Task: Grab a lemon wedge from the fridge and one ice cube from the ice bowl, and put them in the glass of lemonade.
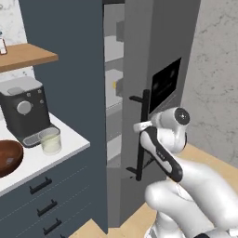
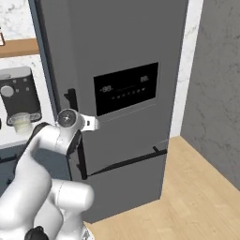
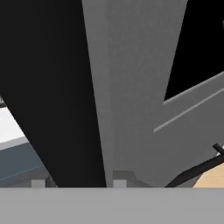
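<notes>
The grey fridge [image 1: 158, 42] stands with its door a little ajar, and grey inner shelves [image 1: 114, 100] show through the gap. A small yellow spot [image 1: 115, 85] sits on one shelf; I cannot tell whether it is the lemon wedge. My gripper [image 3: 78, 183] is shut on the long black door handle [image 3: 57, 96], one fingertip [image 3: 119, 182] on each side of it. The hand [image 1: 141, 126] meets the handle [image 1: 144, 116] about halfway up. The glass of lemonade [image 1: 50, 141] stands on the white counter, with the reddish-brown ice bowl [image 1: 8, 158] to its left.
A black coffee machine [image 1: 23, 109] stands right behind the glass. A wooden shelf [image 1: 25, 56] hangs above it. Dark drawers with black pulls [image 1: 44, 204] are under the counter. The door's black display panel [image 2: 125, 89] faces me. A grey wall [image 2: 215, 93] stands to the right, beyond the wood floor [image 2: 187, 197].
</notes>
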### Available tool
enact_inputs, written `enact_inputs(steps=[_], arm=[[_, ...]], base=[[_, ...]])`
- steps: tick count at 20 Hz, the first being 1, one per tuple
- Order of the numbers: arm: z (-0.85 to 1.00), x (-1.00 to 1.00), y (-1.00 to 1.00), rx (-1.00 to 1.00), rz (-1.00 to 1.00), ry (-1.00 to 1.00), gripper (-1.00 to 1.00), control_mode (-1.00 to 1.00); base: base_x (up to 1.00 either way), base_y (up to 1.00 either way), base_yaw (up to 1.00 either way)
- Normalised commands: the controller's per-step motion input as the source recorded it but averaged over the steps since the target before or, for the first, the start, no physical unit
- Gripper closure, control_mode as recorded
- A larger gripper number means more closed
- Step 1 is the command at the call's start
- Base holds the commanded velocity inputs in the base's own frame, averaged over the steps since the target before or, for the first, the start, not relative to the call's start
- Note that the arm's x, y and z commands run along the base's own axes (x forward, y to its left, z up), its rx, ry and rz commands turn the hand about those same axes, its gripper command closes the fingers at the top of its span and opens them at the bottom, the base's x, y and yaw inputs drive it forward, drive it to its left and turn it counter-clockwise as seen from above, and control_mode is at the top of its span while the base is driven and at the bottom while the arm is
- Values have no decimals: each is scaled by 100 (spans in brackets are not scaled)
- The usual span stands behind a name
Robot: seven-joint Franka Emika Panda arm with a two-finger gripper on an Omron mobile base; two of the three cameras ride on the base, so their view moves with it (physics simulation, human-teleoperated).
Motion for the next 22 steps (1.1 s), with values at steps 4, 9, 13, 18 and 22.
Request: enact_inputs(steps=[4, 9, 13, 18, 22], arm=[[50, -51, -100, 10, -19, 0, 100, -100], [58, -49, -100, 14, -20, 0, 100, -100], [73, -30, -99, 13, -22, 9, 100, -100], [58, -17, -90, 11, -23, 17, 100, -100], [18, -20, -46, 3, -20, 1, -100, -100]], base=[[0, 0, 0], [0, 0, 0], [0, 0, 0], [0, 0, 0], [0, 0, 0]])
